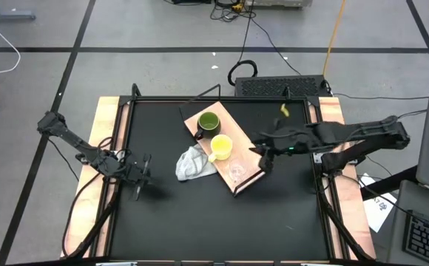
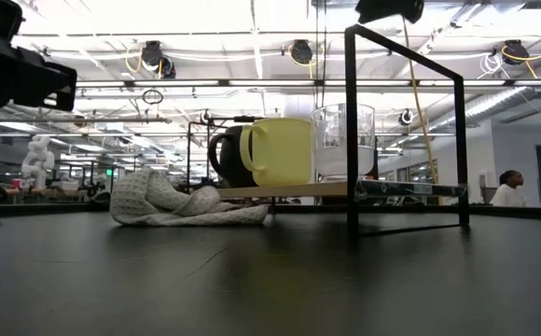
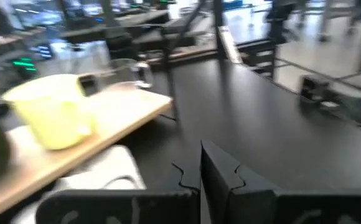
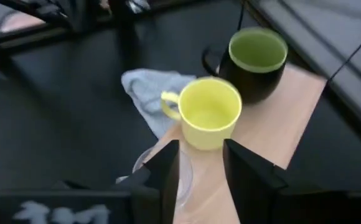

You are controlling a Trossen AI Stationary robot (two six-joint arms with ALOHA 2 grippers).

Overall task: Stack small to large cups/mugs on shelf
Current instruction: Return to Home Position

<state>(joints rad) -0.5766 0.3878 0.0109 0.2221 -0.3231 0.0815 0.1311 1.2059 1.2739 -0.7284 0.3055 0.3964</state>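
Shelf [image 1: 234, 127] sits mid-frame in the high view, with its long axis running diagonally from upper left to lower right. Three cups stand upright in a row along that axis: dark green mug [image 1: 208, 123] at the upper-left end, yellow mug [image 1: 223, 147] in the middle, glass cup [image 1: 237, 171] at the lower right. The green and yellow handles point lower left, toward the white cloth [image 1: 192, 164] against the shelf's left edge. Right gripper [image 1: 265, 161] is just right of the shelf, fingers apart, empty. Left gripper [image 1: 142, 177] is at frame left, fingers pressed together, empty.

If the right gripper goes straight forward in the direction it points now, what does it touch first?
Probably the glass cup on the shelf, just ahead of the open right gripper. The yellow mug stands behind it. Depth is unclear, so it might pass over the cup.
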